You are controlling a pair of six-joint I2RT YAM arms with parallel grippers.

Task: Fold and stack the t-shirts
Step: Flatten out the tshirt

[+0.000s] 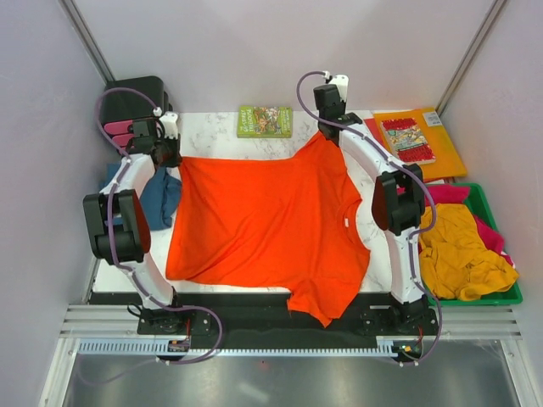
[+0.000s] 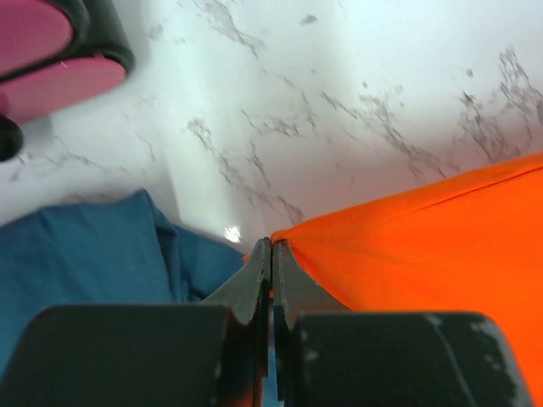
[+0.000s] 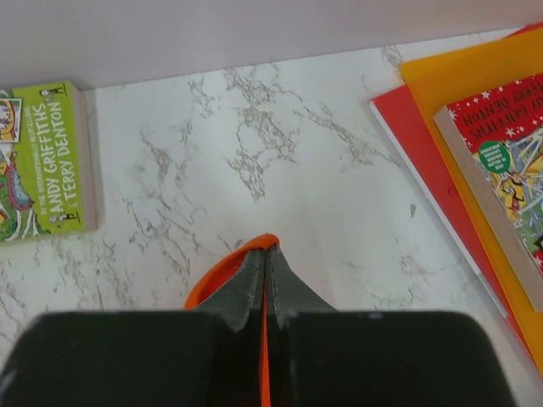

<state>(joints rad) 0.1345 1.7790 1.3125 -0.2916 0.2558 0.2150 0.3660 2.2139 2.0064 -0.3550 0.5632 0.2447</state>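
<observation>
The orange-red t-shirt [image 1: 263, 220] lies spread across the marble table [image 1: 212, 127], with one sleeve hanging over the near edge. At the left edge a teal-blue t-shirt [image 1: 159, 199] sits crumpled. The left hand [image 2: 271, 246] is clamped on the orange-red shirt's far-left corner. A green paperback [image 1: 265, 120] lies at the far edge. The right hand [image 3: 265, 250] is pinched on the far-right corner. Further right, a comic book [image 1: 407, 140] rests on an orange folder [image 1: 445, 148], and a green crate [image 1: 492, 297] holds mustard-yellow [image 1: 458, 250] and magenta-pink [image 1: 488, 229] t-shirts
</observation>
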